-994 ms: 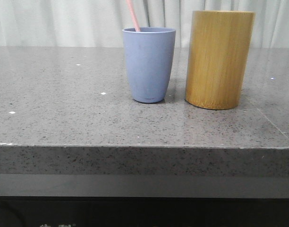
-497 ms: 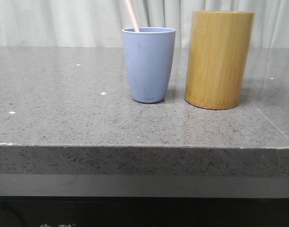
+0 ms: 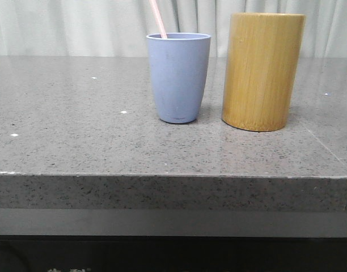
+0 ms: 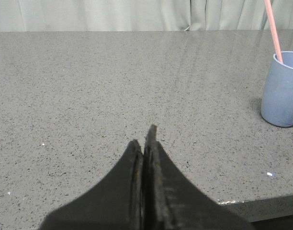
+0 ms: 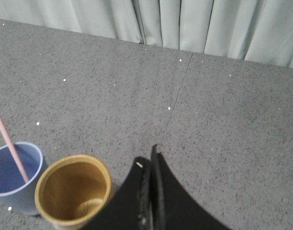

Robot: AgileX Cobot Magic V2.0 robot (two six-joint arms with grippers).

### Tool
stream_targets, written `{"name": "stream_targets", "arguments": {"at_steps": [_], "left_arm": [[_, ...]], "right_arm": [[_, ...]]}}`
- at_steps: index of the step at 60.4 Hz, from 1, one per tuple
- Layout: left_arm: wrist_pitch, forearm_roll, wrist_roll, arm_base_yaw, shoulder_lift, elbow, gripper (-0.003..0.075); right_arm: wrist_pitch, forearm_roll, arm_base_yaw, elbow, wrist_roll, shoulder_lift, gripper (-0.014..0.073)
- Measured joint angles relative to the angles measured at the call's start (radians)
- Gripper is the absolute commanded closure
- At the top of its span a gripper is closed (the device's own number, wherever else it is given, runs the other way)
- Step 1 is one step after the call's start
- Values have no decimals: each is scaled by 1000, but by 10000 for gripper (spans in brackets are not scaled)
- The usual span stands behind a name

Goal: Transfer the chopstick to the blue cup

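The blue cup (image 3: 178, 76) stands upright on the grey stone table (image 3: 77, 130). A pale pink chopstick (image 3: 158, 18) leans inside it, its upper end rising past the rim. The cup (image 4: 281, 88) and chopstick (image 4: 273, 29) also show in the left wrist view, and in the right wrist view the cup (image 5: 12, 178) holds the chopstick (image 5: 10, 143). My left gripper (image 4: 144, 136) is shut and empty, low over the table, well apart from the cup. My right gripper (image 5: 150, 158) is shut and empty, above the table beside the bamboo cylinder. Neither gripper shows in the front view.
A tall tan bamboo cylinder (image 3: 263, 71) stands just right of the blue cup; from above it (image 5: 73, 189) looks empty. The table's front edge (image 3: 173, 175) runs across the front view. Pale curtains (image 3: 77, 25) hang behind the table.
The chopstick's upper end has shifted slightly left in the blue cup. Nothing else has moved.
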State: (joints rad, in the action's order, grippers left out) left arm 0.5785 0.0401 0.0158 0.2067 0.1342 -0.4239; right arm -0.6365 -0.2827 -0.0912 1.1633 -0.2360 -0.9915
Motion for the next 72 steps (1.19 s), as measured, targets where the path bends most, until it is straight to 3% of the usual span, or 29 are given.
{"name": "stream_targets", "arguments": {"at_steps": [23,36,49,72], "left_arm": [[0,0,0,0,0,0,739],[0,0,0,0,0,0,739],[0,0,0,0,0,0,739],[0,0,0,0,0,0,739]], "right_arm": [[142,-9,0,-519,0,525,706],[167,-24,0,-734,0,809,706],[180,-41,0,-830,0,963,706],[236,-44,0,-832,0,976,706]]}}
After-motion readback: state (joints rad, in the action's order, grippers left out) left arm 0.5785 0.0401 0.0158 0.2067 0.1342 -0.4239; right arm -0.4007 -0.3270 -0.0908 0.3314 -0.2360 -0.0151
